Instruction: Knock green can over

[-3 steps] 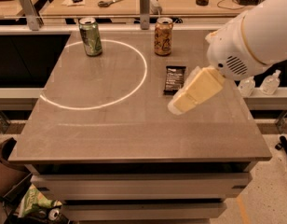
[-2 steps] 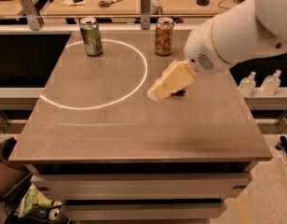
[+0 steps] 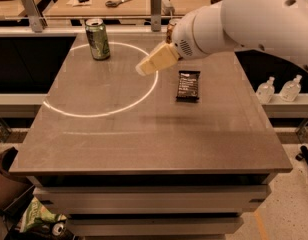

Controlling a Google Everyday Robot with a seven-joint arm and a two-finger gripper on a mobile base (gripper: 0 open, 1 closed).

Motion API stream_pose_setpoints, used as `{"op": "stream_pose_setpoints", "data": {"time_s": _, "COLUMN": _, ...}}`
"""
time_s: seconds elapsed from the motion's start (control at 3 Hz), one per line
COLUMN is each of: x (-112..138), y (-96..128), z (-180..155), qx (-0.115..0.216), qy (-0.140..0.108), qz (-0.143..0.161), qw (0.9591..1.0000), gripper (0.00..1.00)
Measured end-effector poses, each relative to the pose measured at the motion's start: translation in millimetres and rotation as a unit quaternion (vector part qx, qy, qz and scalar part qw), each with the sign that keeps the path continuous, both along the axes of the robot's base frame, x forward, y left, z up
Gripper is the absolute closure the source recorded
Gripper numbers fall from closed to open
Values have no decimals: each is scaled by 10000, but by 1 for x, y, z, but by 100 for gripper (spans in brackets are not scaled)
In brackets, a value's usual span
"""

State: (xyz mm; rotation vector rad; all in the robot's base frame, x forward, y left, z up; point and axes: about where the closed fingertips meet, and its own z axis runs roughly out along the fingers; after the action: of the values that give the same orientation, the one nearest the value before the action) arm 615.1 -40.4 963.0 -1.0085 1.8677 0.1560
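Green can (image 3: pixel 97 39) stands upright near the far left edge of the grey tabletop (image 3: pixel 144 144), on the rim of a white ring (image 3: pixel 153 86). Cream jaws, wide open and holding nothing, hang over the ring's far right side, well apart from the can, with open surface between. 1 dark snack bar (image 3: pixel 188 85) lies just right of the ring
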Motion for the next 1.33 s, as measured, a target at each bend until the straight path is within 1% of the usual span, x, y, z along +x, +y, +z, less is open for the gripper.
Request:
{"op": "stream_pose_setpoints", "data": {"time_s": 0.33, "x": 24, "y": 35, "z": 4, "qx": 239, "qy": -101, "qz": 232, "qw": 9994, "gripper": 0}}
{"op": "stream_pose_setpoints", "data": {"time_s": 0.67, "x": 25, "y": 40, "z": 4, "qx": 241, "qy": -106, "qz": 242, "qw": 9994, "gripper": 0}}
{"op": "stream_pose_setpoints", "data": {"time_s": 1.0, "x": 38, "y": 66, "z": -5, "qx": 247, "qy": -170, "qz": 290, "qw": 9991, "gripper": 0}}
{"op": "stream_pose_setpoints", "data": {"time_s": 1.33, "x": 55, "y": 96, "z": -14, "qx": 304, "qy": -280, "qz": 413, "qw": 9983, "gripper": 0}}
